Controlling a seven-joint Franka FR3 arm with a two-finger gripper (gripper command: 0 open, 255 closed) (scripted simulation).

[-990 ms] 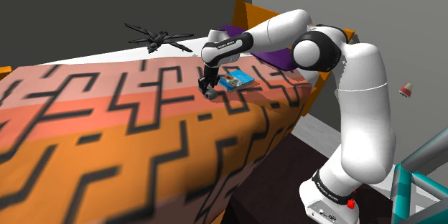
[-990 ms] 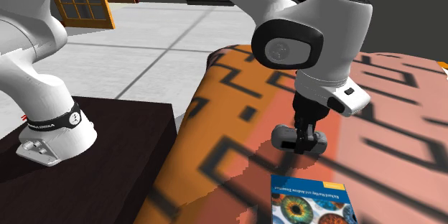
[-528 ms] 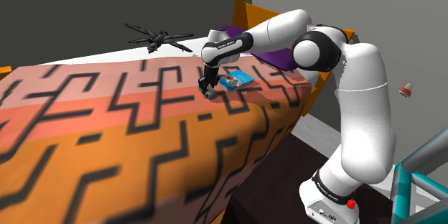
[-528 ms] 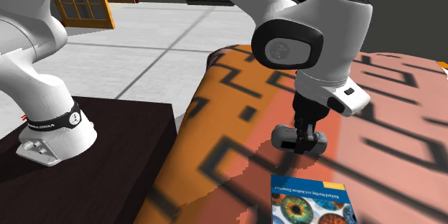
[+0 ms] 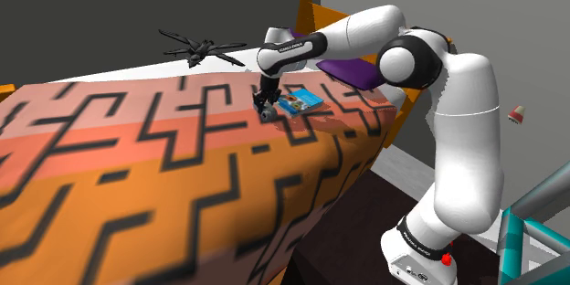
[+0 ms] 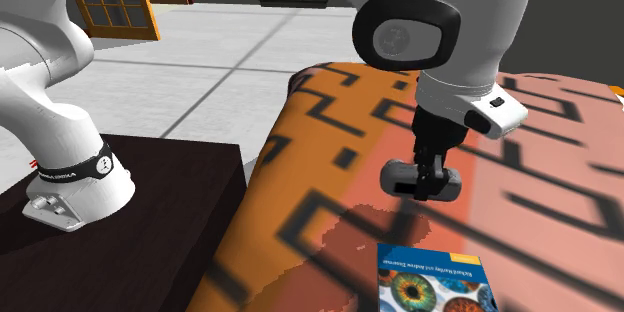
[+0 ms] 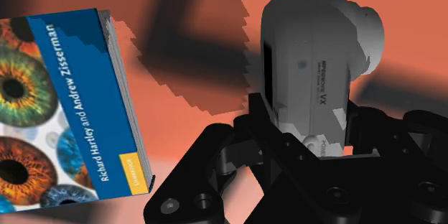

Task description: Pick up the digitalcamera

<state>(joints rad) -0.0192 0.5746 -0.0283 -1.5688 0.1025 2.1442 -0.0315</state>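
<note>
The digital camera (image 6: 418,177) is a small grey compact with a short lens, and it hangs a little above the orange patterned bed cover (image 6: 330,160). My black gripper (image 6: 432,173) is shut on it from above. In the wrist view the grey camera (image 7: 312,68) sits clasped between my fingers (image 7: 253,126), its shadow on the cover beyond it. In the shoulder view the gripper (image 5: 264,110) holds the camera (image 5: 264,112) just off the cover, beside the book.
A blue book with eye pictures (image 6: 437,282) (image 5: 300,103) (image 7: 54,108) lies flat on the cover close to the camera. A dark plant (image 5: 199,49) stands behind the bed. An orange chair with a purple seat (image 5: 352,70) is behind the arm. The dark stand (image 6: 150,210) lies beside the bed edge.
The gripper has risen with the camera in it; the camera now hangs clear of the cover where it rested before. The book has not moved.
</note>
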